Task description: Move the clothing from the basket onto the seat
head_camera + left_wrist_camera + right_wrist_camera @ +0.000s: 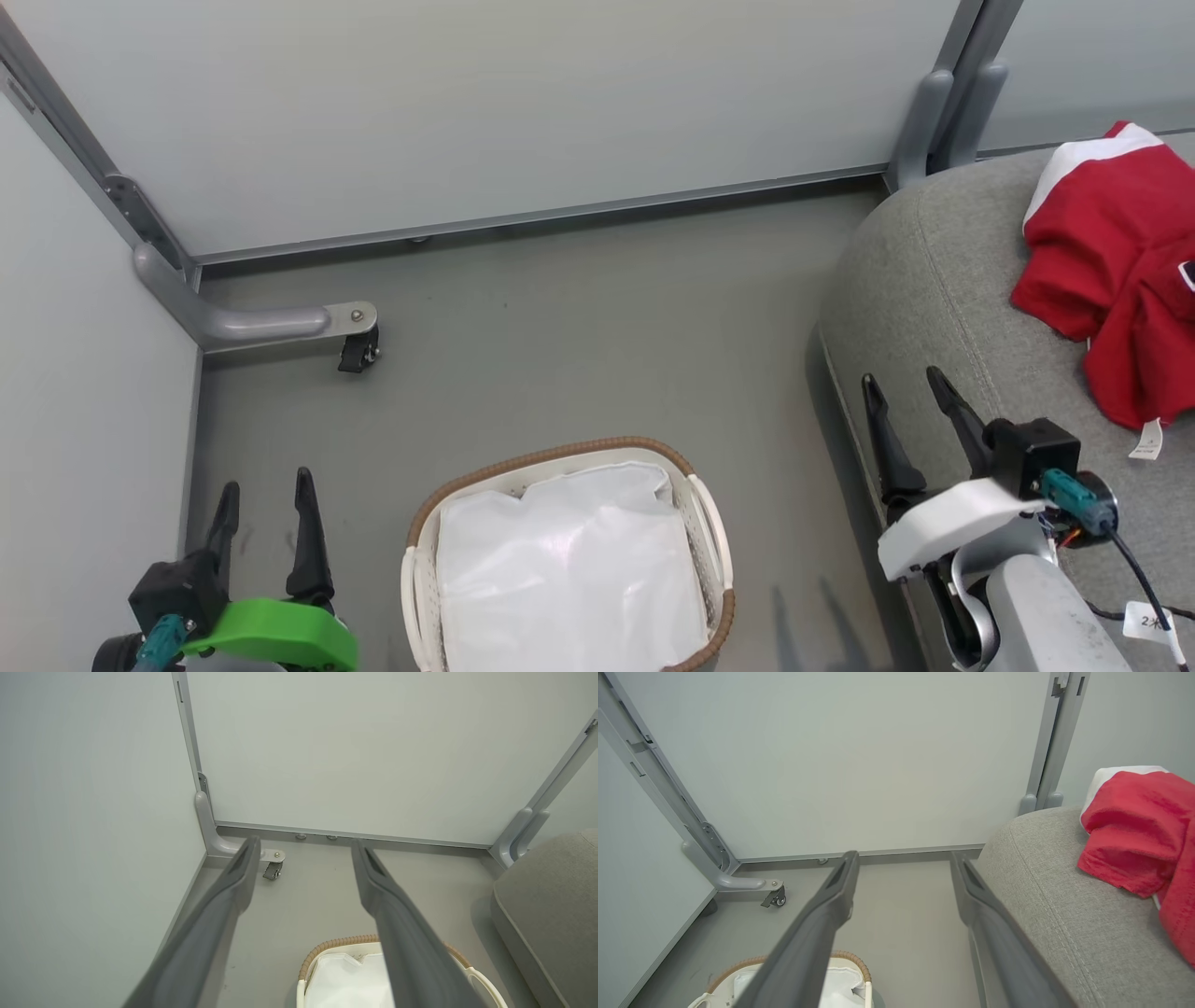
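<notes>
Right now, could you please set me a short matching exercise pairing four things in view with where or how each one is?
Things:
1 clothing
2 basket
3 left pincer
4 right pincer

Places or states:
A holds a white liner
B open, by the seat's edge
C lying on the seat
D open, to the basket's left

Pairs: 1-C; 2-A; 3-D; 4-B

Red clothing (1120,280) with white trim; light grey seat (934,280); white basket (415,579) with brown woven rim and white liner (569,569).
</notes>
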Robot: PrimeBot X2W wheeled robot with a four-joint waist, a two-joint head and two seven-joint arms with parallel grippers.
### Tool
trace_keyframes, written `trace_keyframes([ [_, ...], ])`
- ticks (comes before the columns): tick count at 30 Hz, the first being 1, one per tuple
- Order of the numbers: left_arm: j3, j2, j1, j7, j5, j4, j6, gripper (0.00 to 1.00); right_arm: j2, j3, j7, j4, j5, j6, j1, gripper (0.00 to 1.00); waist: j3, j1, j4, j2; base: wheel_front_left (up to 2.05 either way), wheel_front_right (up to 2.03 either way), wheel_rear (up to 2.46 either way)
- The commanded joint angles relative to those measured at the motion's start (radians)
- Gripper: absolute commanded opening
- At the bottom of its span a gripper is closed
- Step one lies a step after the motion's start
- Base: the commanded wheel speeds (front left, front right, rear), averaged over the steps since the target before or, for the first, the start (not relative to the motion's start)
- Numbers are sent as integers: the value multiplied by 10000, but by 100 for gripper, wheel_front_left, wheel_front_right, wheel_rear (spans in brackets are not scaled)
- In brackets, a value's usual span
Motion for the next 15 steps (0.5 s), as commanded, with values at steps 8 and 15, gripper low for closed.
trace_keyframes([
  [8,86,-58,-50,270,-722,350,-15,0,62,-112,259,282,745,0,251,0,-60,0,21,0,0,0,0],
  [15,118,-51,-86,589,-1981,202,-28,0,53,-226,580,78,2038,-1,374,0,-107,0,56,0,0,0,0],
])
